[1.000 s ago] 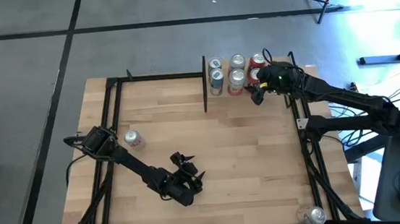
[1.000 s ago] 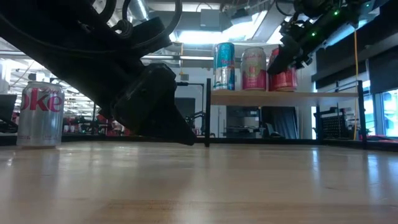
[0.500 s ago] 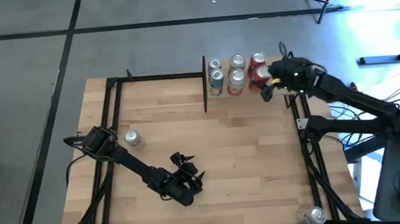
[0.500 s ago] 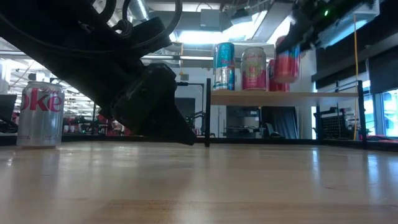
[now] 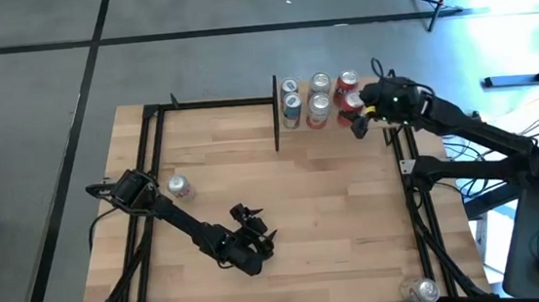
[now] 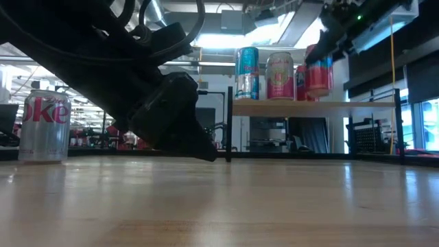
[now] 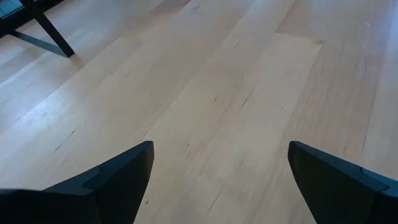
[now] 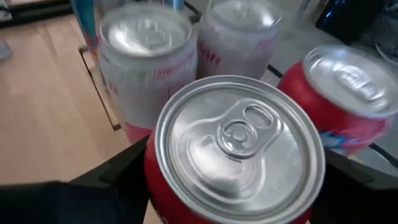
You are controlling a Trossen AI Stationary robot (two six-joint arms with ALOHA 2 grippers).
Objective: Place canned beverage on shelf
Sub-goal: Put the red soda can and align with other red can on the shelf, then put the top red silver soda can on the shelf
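The shelf (image 6: 274, 107) is a light-wood board on black posts at the table's far right. Several cans stand on it: a blue one (image 6: 247, 72), a pink one (image 6: 279, 75), and more behind them (image 5: 318, 84). My right gripper (image 5: 356, 122) is shut on a red can (image 6: 319, 72) and holds it just above the board's right part, beside another red can (image 8: 348, 93). My left gripper (image 5: 254, 242) is open and empty, low over the table's near middle. My right gripper pinches the red can between its two fingers, one on each side wall just under the top rim (image 8: 152, 171). The fingers slant down from above and from the table's right. The can stays upright, top up (image 8: 239, 146), its bottom a little clear of the shelf board.
A silver Diet Coke can (image 5: 179, 185) stands on the table at the left and also shows in the low view (image 6: 44, 127). Another can (image 5: 425, 290) lies at the near right corner. A black post (image 5: 275, 111) marks the shelf's left end.
My right gripper has lifted the red can and carried it a little toward the table's right edge, then sunk slightly toward the shelf board. The can has stayed upright in the hold.
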